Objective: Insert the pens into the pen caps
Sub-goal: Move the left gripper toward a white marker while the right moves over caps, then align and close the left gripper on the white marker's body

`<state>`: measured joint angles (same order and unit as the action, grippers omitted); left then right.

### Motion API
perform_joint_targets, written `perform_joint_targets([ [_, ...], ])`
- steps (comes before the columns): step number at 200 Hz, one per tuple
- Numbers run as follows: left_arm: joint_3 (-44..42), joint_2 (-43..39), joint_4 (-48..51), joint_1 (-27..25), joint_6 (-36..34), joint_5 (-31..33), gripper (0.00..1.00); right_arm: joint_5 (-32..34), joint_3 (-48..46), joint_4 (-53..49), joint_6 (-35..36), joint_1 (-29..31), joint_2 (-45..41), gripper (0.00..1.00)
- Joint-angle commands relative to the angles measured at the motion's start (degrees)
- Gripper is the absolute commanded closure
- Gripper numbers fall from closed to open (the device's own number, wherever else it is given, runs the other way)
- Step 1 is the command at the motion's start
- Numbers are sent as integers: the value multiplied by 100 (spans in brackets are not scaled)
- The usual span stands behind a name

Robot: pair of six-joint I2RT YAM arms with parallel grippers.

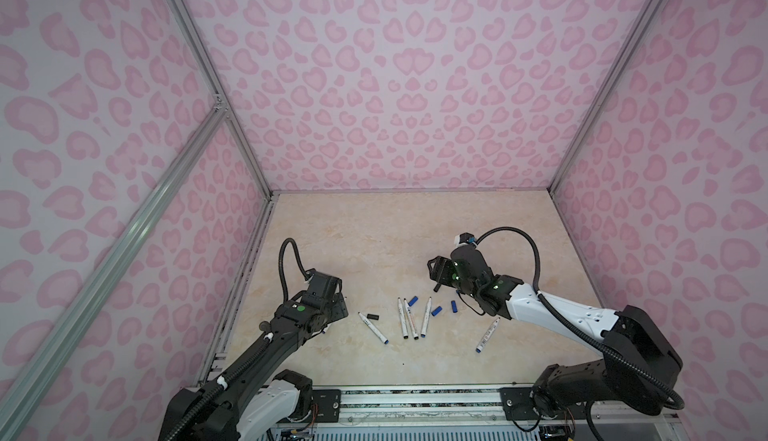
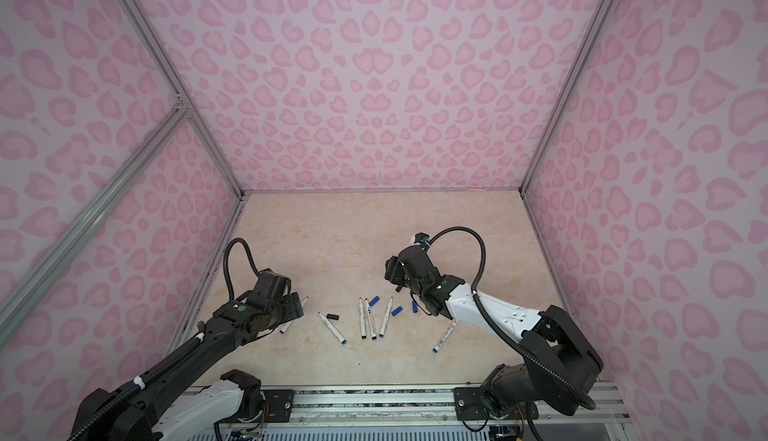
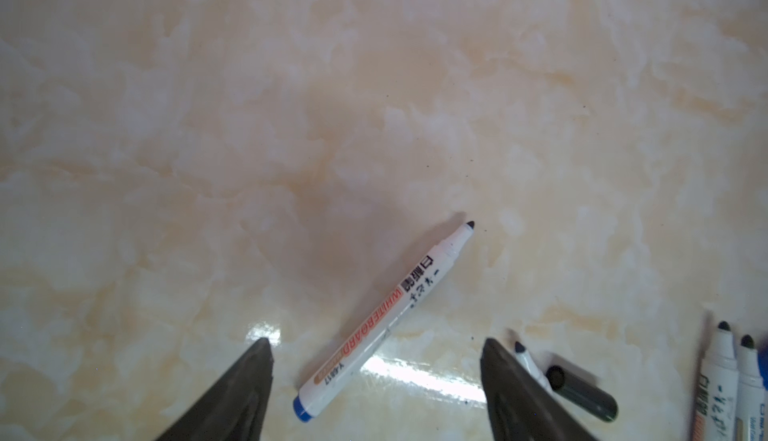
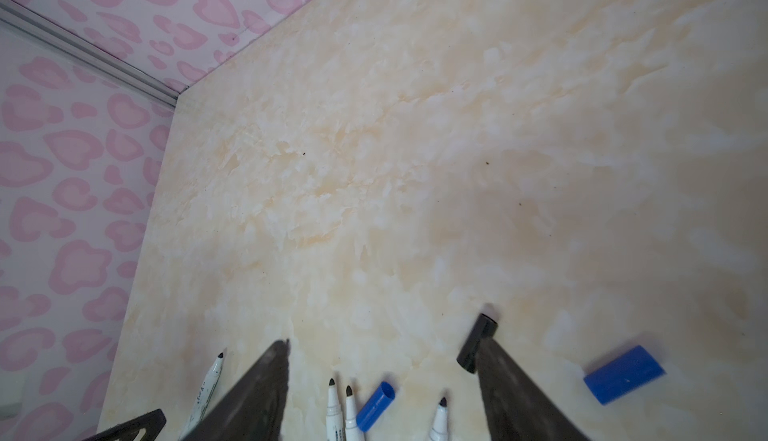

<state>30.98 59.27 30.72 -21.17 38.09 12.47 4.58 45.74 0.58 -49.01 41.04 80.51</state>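
Several white pens lie on the marble tabletop (image 1: 374, 231). One blue-ended pen (image 3: 386, 318) rests flat between the fingers of my left gripper (image 3: 377, 345), which is open and touches nothing. Beside it lie another pen (image 1: 373, 328) and a black cap (image 1: 372, 317). Three pens (image 1: 411, 319) lie bunched in the middle, and one pen (image 1: 487, 336) lies further right. My right gripper (image 4: 384, 343) is open and empty above the pen tips. A black cap (image 4: 478, 341) sits at one fingertip, partly hidden. Blue caps (image 4: 376, 405) (image 4: 623, 374) lie close by, a third blue cap (image 1: 454, 306) near the arm.
Pink patterned walls (image 1: 415, 85) with aluminium posts (image 1: 257, 193) close in the table on three sides. A metal rail (image 1: 415, 397) carrying both arm bases runs along the front edge. The far half of the tabletop shows only marble.
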Motion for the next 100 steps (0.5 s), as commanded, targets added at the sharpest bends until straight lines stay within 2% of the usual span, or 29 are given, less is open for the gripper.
perform_joint_targets([
  [1,85,288,-24,-2,236,149,23,91,-27,209,49,17,21,28],
  [25,126,631,-75,-8,252,76,30,91,-63,228,47,10,1,28],
  [46,86,589,-98,-15,260,45,32,85,-62,250,42,18,-20,28],
  [63,33,542,-87,-12,274,67,32,80,-56,259,59,27,-14,28],
  [83,-10,631,-191,-22,200,-313,29,84,-55,259,68,27,8,28],
  [100,-8,851,-194,-58,225,-303,30,78,-38,252,69,23,17,28],
])
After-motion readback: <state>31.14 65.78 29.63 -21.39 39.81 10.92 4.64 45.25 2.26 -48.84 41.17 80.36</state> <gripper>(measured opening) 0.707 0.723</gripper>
